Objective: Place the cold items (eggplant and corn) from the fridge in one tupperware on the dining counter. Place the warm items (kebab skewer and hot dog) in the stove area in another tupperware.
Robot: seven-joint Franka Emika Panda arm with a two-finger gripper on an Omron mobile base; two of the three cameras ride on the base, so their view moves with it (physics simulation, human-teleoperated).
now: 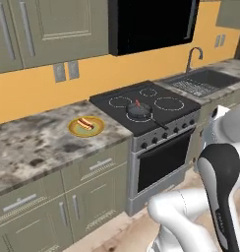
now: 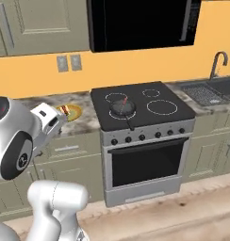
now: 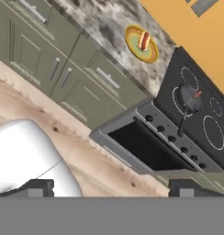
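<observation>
**Hot dog on its plate, kebab skewer in the pan, gripper wide and empty**

The hot dog (image 1: 85, 123) lies on a yellow plate (image 1: 75, 131) on the marbled counter (image 1: 33, 147), just beside the stove's (image 1: 156, 106) left edge and set back from the counter's front lip. In the left base view the plate sits at about 9 o'clock from the pan (image 1: 139, 110); bare counter runs on from it toward 8 o'clock. The kebab skewer (image 1: 137, 104) shows as a small red streak in that dark pan on the front-left burner, its shape too small to make out. The pan handle (image 1: 159, 123) points toward 5 o'clock, ending near the row of knobs (image 1: 166, 135).

In the hand view the gripper (image 3: 111, 187) hangs well apart from both items, over the wooden floor (image 3: 63, 137) in front of the oven door (image 3: 146, 151). Its two dark fingertips (image 3: 38, 187) stand far apart at the bottom edge with nothing between them.

In the right base view the arm's white links cover only the plate's left edge, leaving most of it in sight. The sink (image 1: 203, 81) and faucet (image 1: 192, 58) lie at 2 o'clock past the stove, the sink cut off at the frame edge. Cabinet drawers (image 1: 100, 165) line the counter's front, and a black microwave (image 1: 154, 22) hangs above the stove.
</observation>
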